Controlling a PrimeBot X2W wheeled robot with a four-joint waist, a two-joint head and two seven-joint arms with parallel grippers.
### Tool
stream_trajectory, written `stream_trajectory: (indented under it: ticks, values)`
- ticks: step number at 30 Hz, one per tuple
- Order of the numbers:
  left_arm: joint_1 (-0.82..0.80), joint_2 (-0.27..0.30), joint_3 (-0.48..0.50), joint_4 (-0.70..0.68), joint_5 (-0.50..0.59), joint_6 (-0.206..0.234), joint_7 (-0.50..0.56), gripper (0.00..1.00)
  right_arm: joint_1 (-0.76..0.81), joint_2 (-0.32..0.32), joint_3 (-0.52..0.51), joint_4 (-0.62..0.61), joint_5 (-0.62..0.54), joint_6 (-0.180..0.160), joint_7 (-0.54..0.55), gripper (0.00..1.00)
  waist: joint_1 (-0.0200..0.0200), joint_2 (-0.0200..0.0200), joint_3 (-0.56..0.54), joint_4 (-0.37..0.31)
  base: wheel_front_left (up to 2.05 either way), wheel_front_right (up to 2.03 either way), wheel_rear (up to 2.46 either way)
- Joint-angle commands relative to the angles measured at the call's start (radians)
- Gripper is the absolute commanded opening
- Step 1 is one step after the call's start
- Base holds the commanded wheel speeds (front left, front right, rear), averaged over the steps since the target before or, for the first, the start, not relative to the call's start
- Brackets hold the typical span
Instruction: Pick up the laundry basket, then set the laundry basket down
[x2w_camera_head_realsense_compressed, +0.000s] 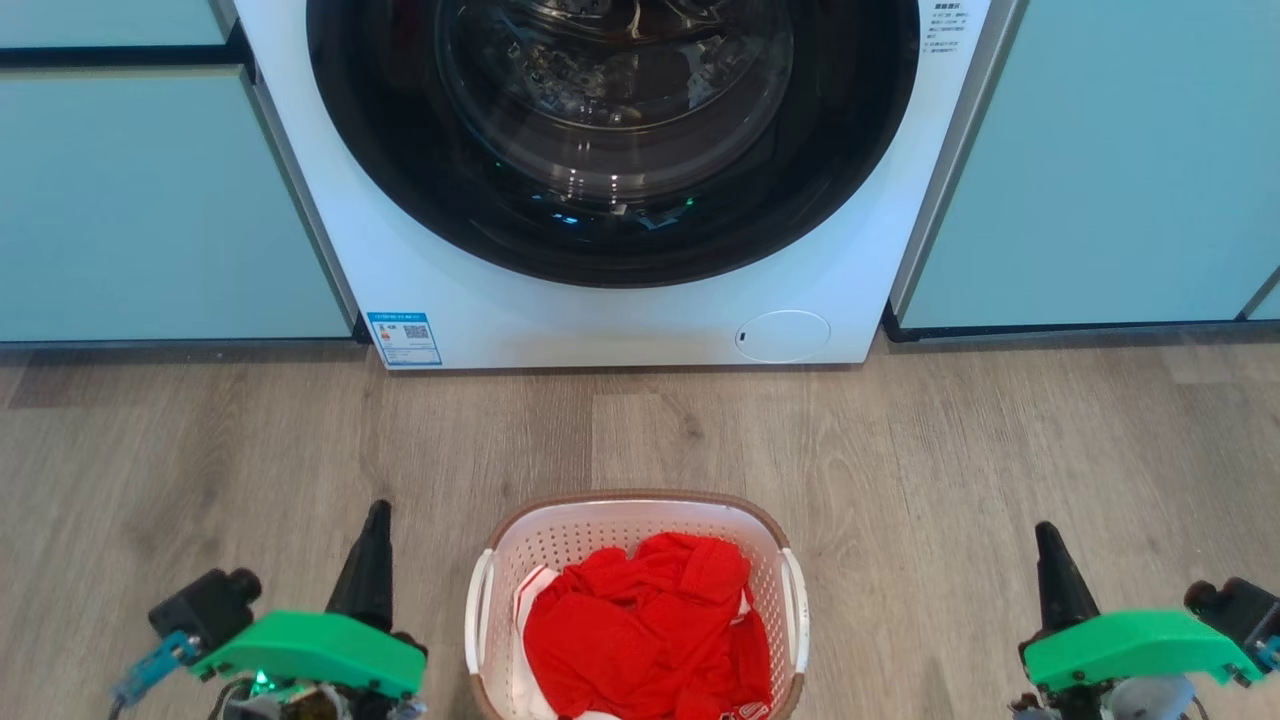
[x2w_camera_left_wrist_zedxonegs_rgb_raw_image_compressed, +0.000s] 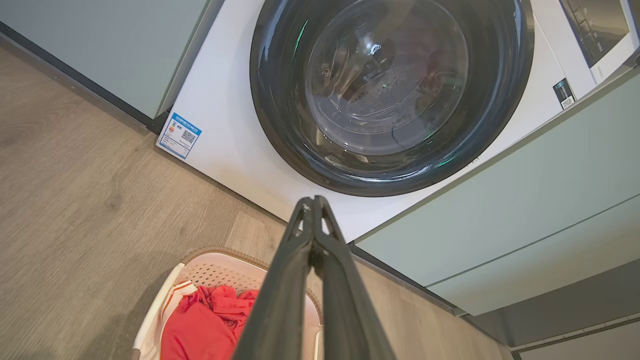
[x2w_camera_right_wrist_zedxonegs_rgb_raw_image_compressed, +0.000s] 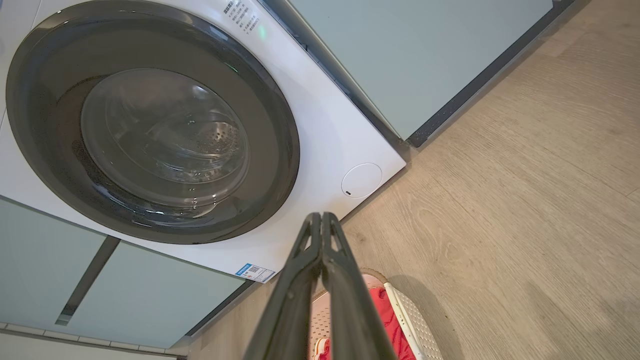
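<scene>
The laundry basket (x2w_camera_head_realsense_compressed: 600, 530) stands on the wood floor at the bottom centre of the head view, white and perforated with a brown rim and a white handle on each side. Red clothing (x2w_camera_head_realsense_compressed: 645, 625) fills it. My left gripper (x2w_camera_head_realsense_compressed: 378, 512) is shut and empty, a short way to the left of the basket's left handle. Shut and empty too, my right gripper (x2w_camera_head_realsense_compressed: 1045, 532) sits farther off to the right of the basket. The left wrist view shows the basket (x2w_camera_left_wrist_zedxonegs_rgb_raw_image_compressed: 220, 267) below the shut left gripper (x2w_camera_left_wrist_zedxonegs_rgb_raw_image_compressed: 312, 201). In the right wrist view the basket (x2w_camera_right_wrist_zedxonegs_rgb_raw_image_compressed: 417, 322) lies under the shut right gripper (x2w_camera_right_wrist_zedxonegs_rgb_raw_image_compressed: 320, 217).
A white front-loading washing machine (x2w_camera_head_realsense_compressed: 620, 310) with a dark round door stands straight ahead behind the basket. Pale green cabinets (x2w_camera_head_realsense_compressed: 150, 200) flank it on both sides. Bare wood floor (x2w_camera_head_realsense_compressed: 900, 450) lies between the machine and the basket and to each side.
</scene>
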Motion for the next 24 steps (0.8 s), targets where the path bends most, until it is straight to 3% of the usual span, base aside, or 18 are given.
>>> stream_trajectory:
  ticks: [1, 24]
  values:
    - [-0.064, 0.016, 0.028, -0.028, -0.019, -0.011, 0.005, 0.00, -0.060, -0.021, 0.001, -0.028, 0.018, 0.001, 0.004, 0.00, 0.0000, 0.0000, 0.000, 0.000, 0.00, 0.00, 0.00]
    - [-0.100, 0.018, 0.089, 0.004, -0.267, -0.037, 0.068, 0.00, -0.105, -0.025, -0.023, 0.004, 0.233, 0.001, 0.067, 0.00, 0.0000, 0.0000, 0.010, -0.017, 0.00, 0.00, 0.00]
